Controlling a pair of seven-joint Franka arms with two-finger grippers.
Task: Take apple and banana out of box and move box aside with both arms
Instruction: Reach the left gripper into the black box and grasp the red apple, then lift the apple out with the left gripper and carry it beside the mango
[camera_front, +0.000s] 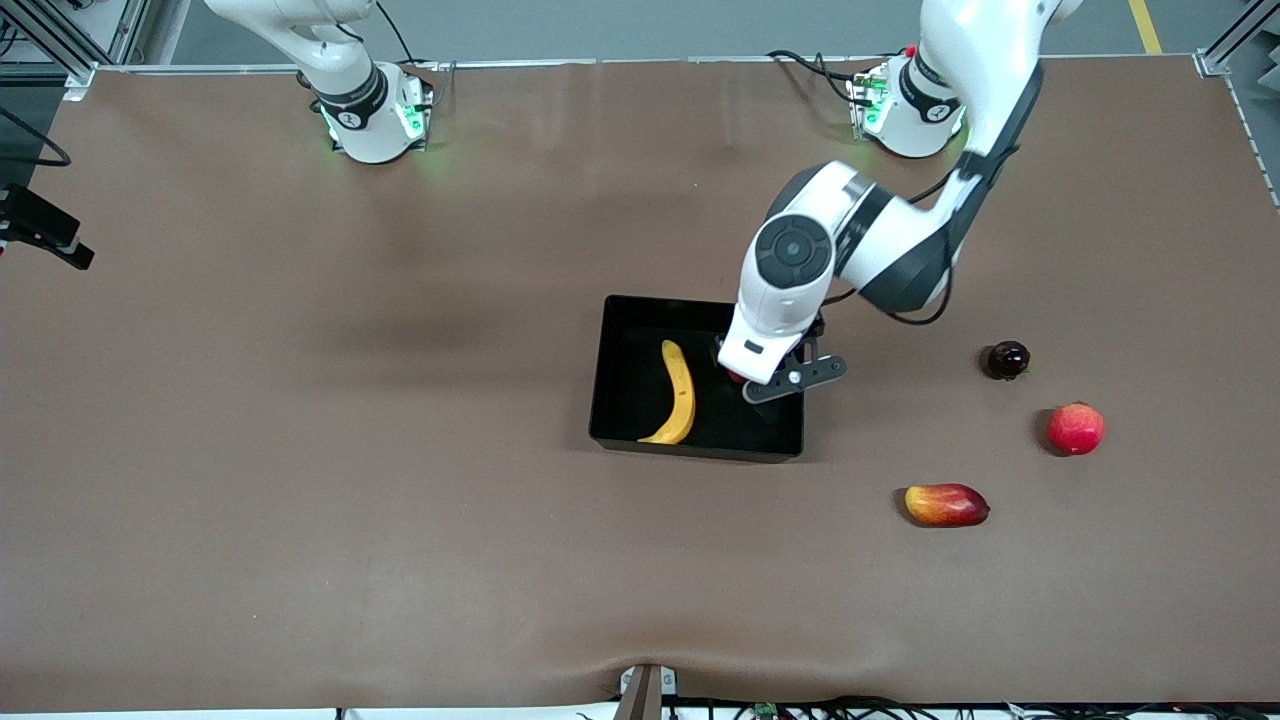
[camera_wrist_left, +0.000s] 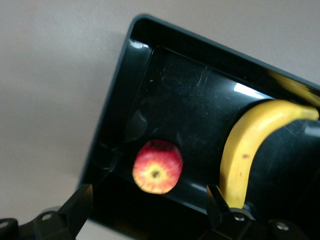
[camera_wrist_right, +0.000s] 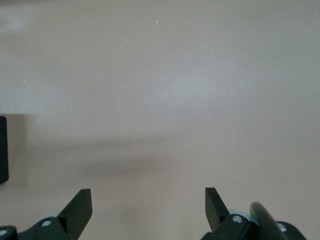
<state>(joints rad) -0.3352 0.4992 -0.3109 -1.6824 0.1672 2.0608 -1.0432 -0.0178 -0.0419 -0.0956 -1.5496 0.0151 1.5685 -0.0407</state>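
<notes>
- Lowest in the front view, right of centre, lies a red-yellow mango (camera_front: 946, 505); a little above it toward the right edge sit a pink-red round fruit (camera_front: 1075, 428) and a small dark fruit (camera_front: 1007, 360), all on the brown table (camera_front: 300, 450) and outside the tray.
- At mid-frame stands the box (camera_front: 620, 400), black and glossy. The banana (camera_front: 679, 393) lies inside it, along its left half as shown.
- The apple (camera_wrist_left: 157, 167) sits in the box too, close to a wall; in the front view only a red sliver shows under the arm.
- The left gripper (camera_wrist_left: 150, 212) hangs over the apple with its fingers spread wide, holding nothing.
- The right gripper (camera_wrist_right: 149, 210) is over bare table, fingers likewise wide and empty; that arm waits.
- Step in hand, as I judge it: the first pick, the apple. The next move calls for a straight descent so the fingers straddle the fruit without striking the nearby wall, then closing.
</notes>
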